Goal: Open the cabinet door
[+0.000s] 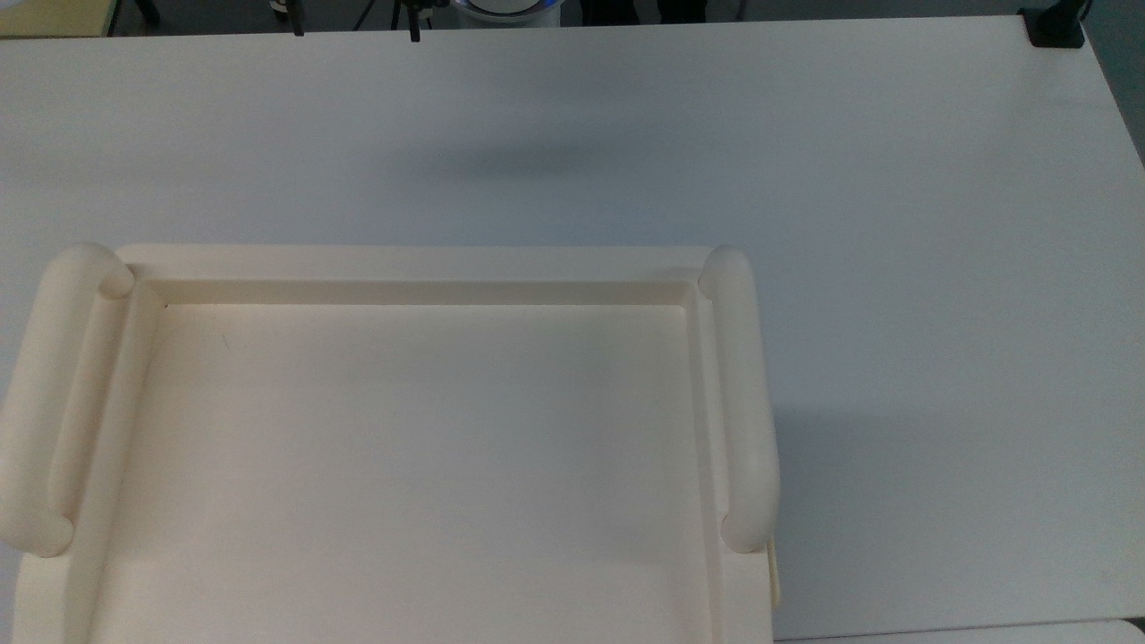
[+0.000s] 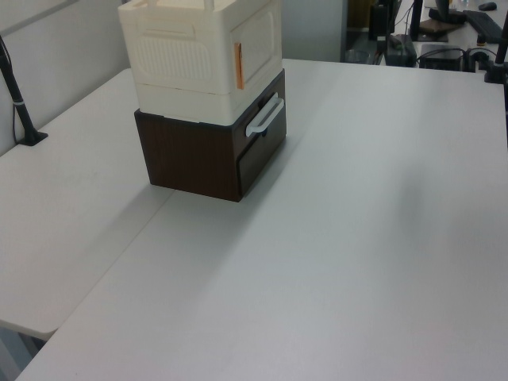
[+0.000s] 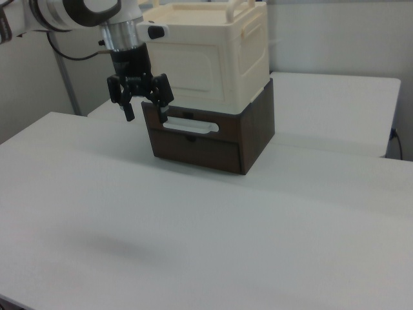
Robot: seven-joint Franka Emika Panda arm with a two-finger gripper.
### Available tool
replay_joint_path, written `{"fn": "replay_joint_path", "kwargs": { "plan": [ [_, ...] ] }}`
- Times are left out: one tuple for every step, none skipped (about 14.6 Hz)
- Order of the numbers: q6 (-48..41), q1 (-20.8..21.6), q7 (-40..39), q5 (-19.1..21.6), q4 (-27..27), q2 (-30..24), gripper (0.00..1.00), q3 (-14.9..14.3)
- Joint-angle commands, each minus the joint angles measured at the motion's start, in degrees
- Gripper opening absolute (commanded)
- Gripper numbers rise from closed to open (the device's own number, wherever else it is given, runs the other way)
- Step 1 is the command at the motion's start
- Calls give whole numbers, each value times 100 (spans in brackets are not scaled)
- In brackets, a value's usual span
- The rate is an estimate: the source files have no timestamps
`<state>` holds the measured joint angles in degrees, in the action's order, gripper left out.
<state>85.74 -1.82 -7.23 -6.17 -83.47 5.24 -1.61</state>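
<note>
The white bench (image 3: 193, 232) lies bare in the near part of the right view. Above it, the pincer (image 3: 146, 115) hangs with its black fingers (image 3: 128, 106) pointing down and spread wide, holding nothing. It hovers high up by the bench's edge, well out in front of the brown drawer box (image 3: 206, 139), in line with the right view's left end of that box's white handle (image 3: 187, 124); one fingertip overlaps the handle's end in that view, without touching it.

The cabinet (image 3: 213, 55) sits on top of the brown box. Its door (image 3: 187, 68), a flat cream panel with a raised rim, faces the pincer and lies shut, flush with the front. In the left view the cabinet (image 2: 202, 59) stands at the far left of the bench (image 2: 333, 238), on the brown box (image 2: 210, 155), the door (image 2: 255, 40) on the face turned to the left view's right, with an orange strip (image 2: 237, 65) along its near edge.

From the top view, the cabinet's recessed top (image 1: 411, 465) fills the lower left, with a thick tube handle (image 1: 747, 402) along each side and the bench (image 1: 894, 224) stretching beyond it.
</note>
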Motion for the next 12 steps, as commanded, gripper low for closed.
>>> {"fn": "replay_joint_path", "kwargs": {
  "plan": [
    [-31,199,46,-60,-125,-23,100,3],
    [-13,243,46,-51,-117,3,100,3],
    [152,296,98,-34,-117,82,100,3],
    [293,410,125,-33,-117,117,100,3],
    [416,576,151,-77,-108,239,100,3],
    [470,656,230,-112,-73,301,100,3],
    [574,709,265,-78,-12,389,100,3],
    [723,727,275,-43,85,477,100,3],
    [803,745,275,-34,138,495,100,11],
    [952,823,283,-42,164,513,100,11],
    [1075,963,362,-60,182,522,100,3],
    [1224,1017,571,-86,200,522,100,-6]
  ]
}}
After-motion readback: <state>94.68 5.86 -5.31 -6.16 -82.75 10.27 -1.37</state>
